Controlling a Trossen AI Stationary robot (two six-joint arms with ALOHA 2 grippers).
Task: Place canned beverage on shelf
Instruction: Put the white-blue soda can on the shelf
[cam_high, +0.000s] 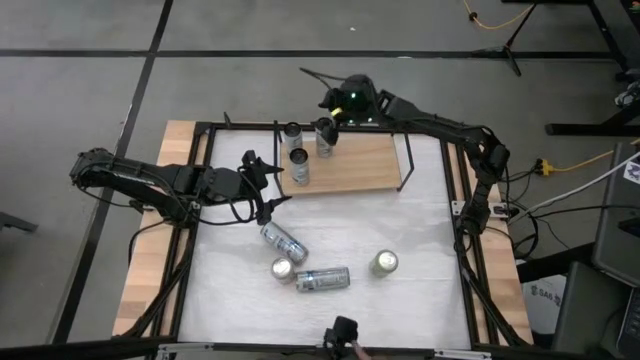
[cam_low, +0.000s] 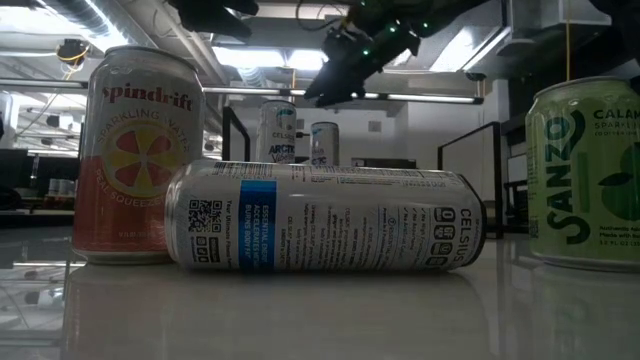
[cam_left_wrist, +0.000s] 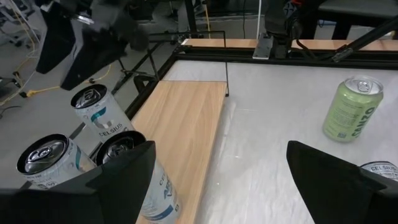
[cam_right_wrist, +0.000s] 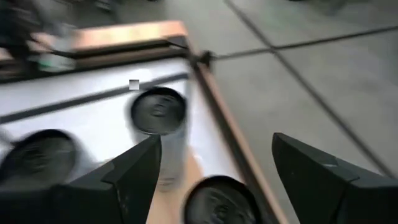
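A: What takes up the most room?

B: The white table (cam_high: 420, 240), framed by black rails; at its far side lies the shelf (cam_high: 360, 165), a light-wood board with thin black wire uprights at its ends; most of the board, toward the right, is bare.

A: And the arms?

B: The left arm comes in from the left edge; the left gripper (cam_high: 270, 185) hangs just off the shelf's left end, over the table, its fingers spread wide with nothing between them; in its wrist view the two dark fingers frame the board and the cans beside it. The right arm bends round the far right corner; the right gripper (cam_high: 328, 118) sits above the shelf's far left part, right over a can; its jaws stand apart, and no can is clamped between them.

A: Where are the cans?

B: Three silver cans stand upright at the shelf's left end: one at the far edge (cam_high: 292, 131), one (cam_high: 324, 137) below the right gripper, one nearer the front (cam_high: 298, 165). Four more wait on the table, well apart from the shelf: a silver can lying tilted (cam_high: 283, 241); a pink can (cam_high: 282, 269) standing just beside it; a silver can (cam_high: 322, 279) on its side; a green can (cam_high: 384, 263) standing to the right.
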